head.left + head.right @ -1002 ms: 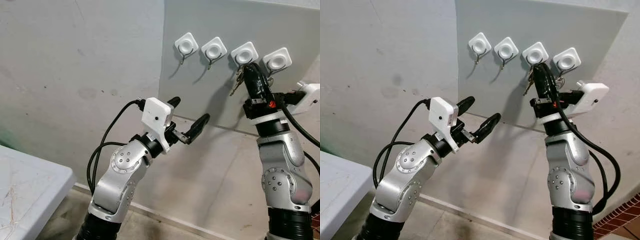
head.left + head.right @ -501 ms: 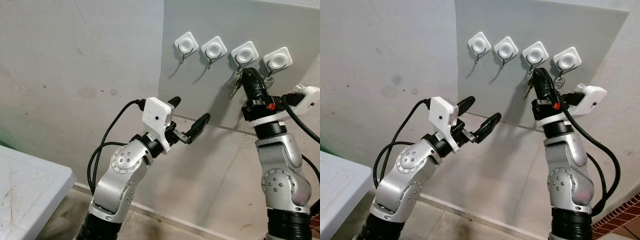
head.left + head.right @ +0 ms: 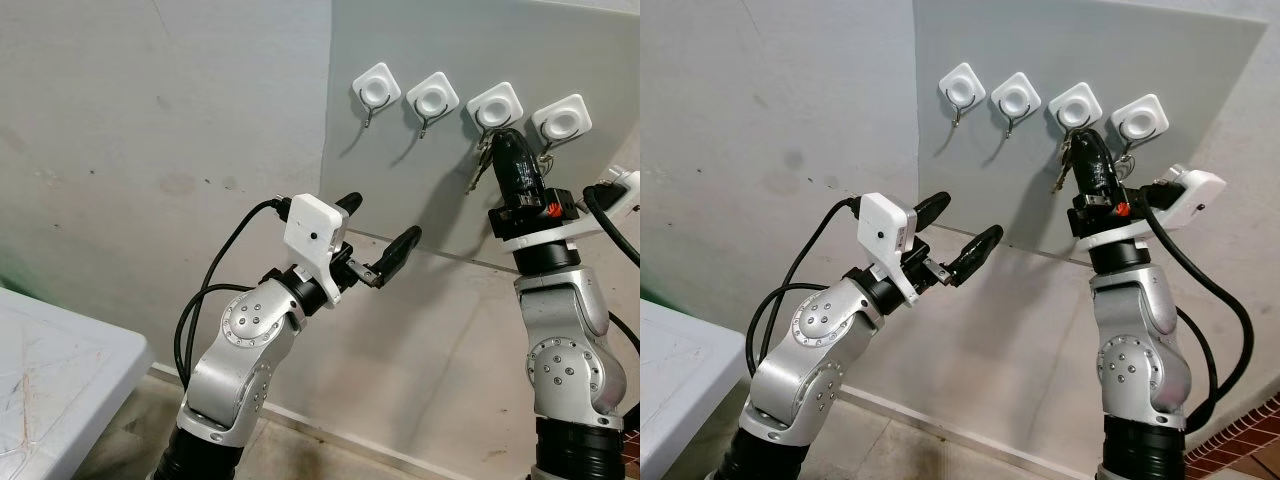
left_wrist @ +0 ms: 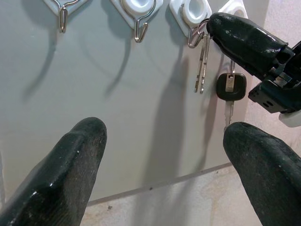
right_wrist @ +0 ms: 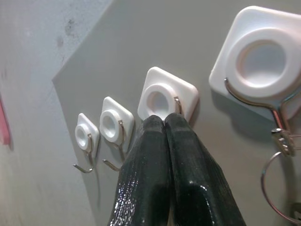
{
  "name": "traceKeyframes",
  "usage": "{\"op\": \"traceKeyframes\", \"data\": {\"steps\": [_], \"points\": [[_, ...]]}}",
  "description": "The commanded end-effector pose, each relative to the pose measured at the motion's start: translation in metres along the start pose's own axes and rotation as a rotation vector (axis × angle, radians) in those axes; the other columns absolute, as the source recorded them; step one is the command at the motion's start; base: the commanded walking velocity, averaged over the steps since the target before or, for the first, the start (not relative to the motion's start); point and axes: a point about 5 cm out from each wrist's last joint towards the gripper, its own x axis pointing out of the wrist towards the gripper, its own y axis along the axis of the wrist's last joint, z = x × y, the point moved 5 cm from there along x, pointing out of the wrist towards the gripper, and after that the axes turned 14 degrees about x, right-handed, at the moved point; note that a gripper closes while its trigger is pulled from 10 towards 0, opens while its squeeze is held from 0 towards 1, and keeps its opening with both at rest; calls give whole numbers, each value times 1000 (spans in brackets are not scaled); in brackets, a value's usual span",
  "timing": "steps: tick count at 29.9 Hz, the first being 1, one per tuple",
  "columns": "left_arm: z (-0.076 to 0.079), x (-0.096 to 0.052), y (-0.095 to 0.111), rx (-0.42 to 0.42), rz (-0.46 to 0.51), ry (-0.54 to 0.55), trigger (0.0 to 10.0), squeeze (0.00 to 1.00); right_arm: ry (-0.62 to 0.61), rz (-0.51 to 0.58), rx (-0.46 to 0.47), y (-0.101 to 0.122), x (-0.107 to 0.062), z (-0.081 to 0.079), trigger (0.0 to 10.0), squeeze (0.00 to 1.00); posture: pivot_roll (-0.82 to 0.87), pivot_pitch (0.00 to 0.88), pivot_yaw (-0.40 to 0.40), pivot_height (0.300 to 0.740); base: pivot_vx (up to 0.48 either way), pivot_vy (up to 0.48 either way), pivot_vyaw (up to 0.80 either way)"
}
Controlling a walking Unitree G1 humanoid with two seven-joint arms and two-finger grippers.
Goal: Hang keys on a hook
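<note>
Left wrist view shows our right pincer (image 4: 214, 26) pressed shut on the key ring at the third hook (image 4: 194, 35), the keys (image 4: 202, 63) dangling below; we judge releasing comes next, while our left pincer (image 3: 378, 235) waits wide open.

Four hooks sit in a row on the panel (image 3: 420, 190) on the far wall. The keys (image 4: 201, 61) hang at the third hook (image 3: 496, 106) from the left, the right gripper (image 3: 506, 142) touching it. The left gripper (image 3: 378, 232) hovers lower left, well apart.
</note>
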Motion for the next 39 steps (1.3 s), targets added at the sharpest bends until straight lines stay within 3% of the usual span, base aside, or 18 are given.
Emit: {"op": "traceKeyframes", "data": {"steps": [1,22,25,26,28,39], "points": [[1,0,5,-9,14,3,10000,0,38,11,-1,6,2,-9,10000,0,-8,62,-21,740,0,0,0],[1,-1,4,-21,10,7,10000,0,52,-8,3,6,2,-12,10000,0,-12,75,-25,740,0,0,0],[1,0,4,-22,10,8,10000,0,74,-51,-88,1,1,-14,10000,0,-14,76,-24,740,0,0,0],[1,0,4,-23,10,9,10000,0,99,-91,-200,-4,1,-17,10000,0,-14,77,-24,740,0,0,0],[1,0,4,-26,10,11,10000,0,129,-132,-335,-11,0,-19,10000,0,-15,76,-24,740,0,0,0],[0,0,5,-36,12,16,10000,0,225,-211,-779,-25,-1,-21,10000,0,-15,76,-26,740,0,0,0]]}}
